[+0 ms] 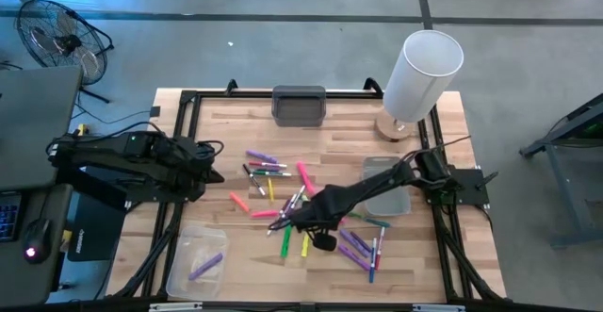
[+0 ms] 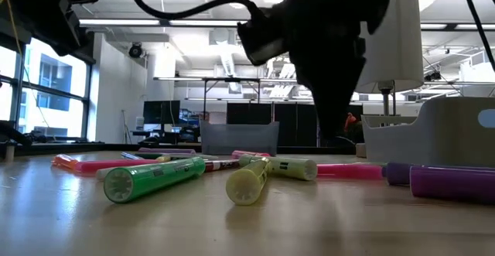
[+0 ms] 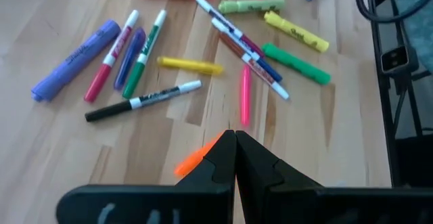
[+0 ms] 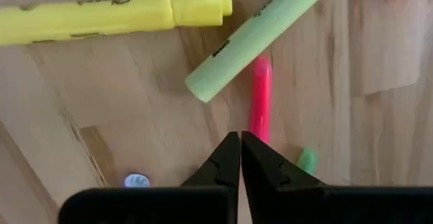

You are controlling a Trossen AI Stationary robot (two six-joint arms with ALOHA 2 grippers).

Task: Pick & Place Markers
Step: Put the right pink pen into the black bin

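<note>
- Wooden worktop (image 1: 226, 123) carries the markers (image 1: 283, 194), scattered loose around its middle, between the two arms.
- Right claw (image 1: 294, 225) hangs low over the near side of the marker pile, fingers pressed together and gripping nothing; in its wrist view the tips (image 4: 240, 158) meet just above a pink marker (image 4: 260, 99), with a light-green one (image 4: 260, 38) and a yellow one (image 4: 111, 15) beyond.
- Left claw (image 1: 215, 166) waits at the pile's left side, also closed and empty; its tips (image 3: 234, 158) sit over an orange marker (image 3: 196, 158).
- Clear tray (image 1: 193, 260), left of the pile at the near edge, holds one purple marker (image 1: 205, 265).
- Grey bin (image 1: 299, 105) stands beyond the pile at the far edge.
- White lamp (image 1: 419, 76) stands far right of the pile.
</note>
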